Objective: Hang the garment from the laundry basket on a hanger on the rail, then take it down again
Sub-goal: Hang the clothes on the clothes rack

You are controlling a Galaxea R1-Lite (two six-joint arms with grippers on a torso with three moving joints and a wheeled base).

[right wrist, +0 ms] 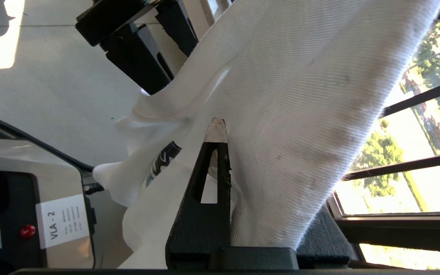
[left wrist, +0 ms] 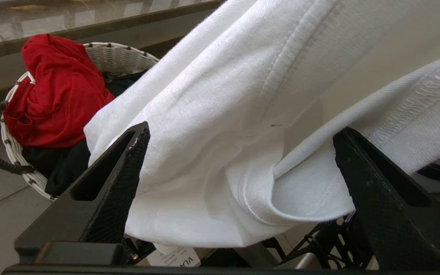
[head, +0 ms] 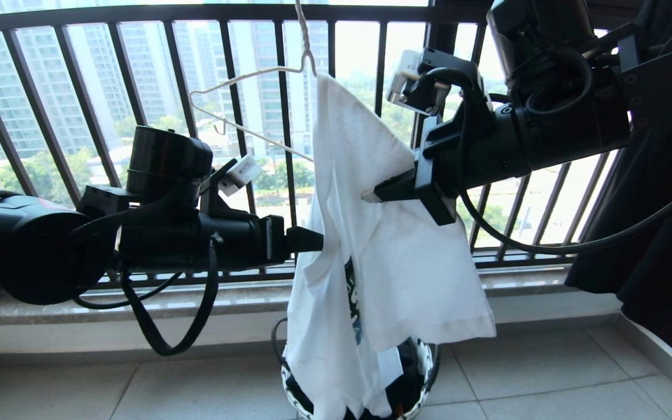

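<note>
The white garment (head: 371, 256) hangs half on the cream wire hanger (head: 242, 79). One hanger arm is inside the shirt and the other is bare; the hook runs up out of the head view. The rail is out of view. My right gripper (head: 368, 195) is shut on a fold of the garment (right wrist: 300, 95) at its upper part; only one finger (right wrist: 216, 160) shows, cloth covers the other. Lower down, my left gripper (head: 318, 239) stands wide open against the shirt's edge, with the ribbed collar (left wrist: 258, 206) between its fingers (left wrist: 128, 160). Directly below stands the laundry basket (head: 423, 356).
The dark barred balcony railing (head: 137, 76) and a stone ledge (head: 108, 303) run behind. A black curtain (head: 651, 233) hangs at the far right. In the basket (left wrist: 117, 57) lie a red garment (left wrist: 55, 91) and dark cloth. Pale floor tiles (head: 546, 373) surround it.
</note>
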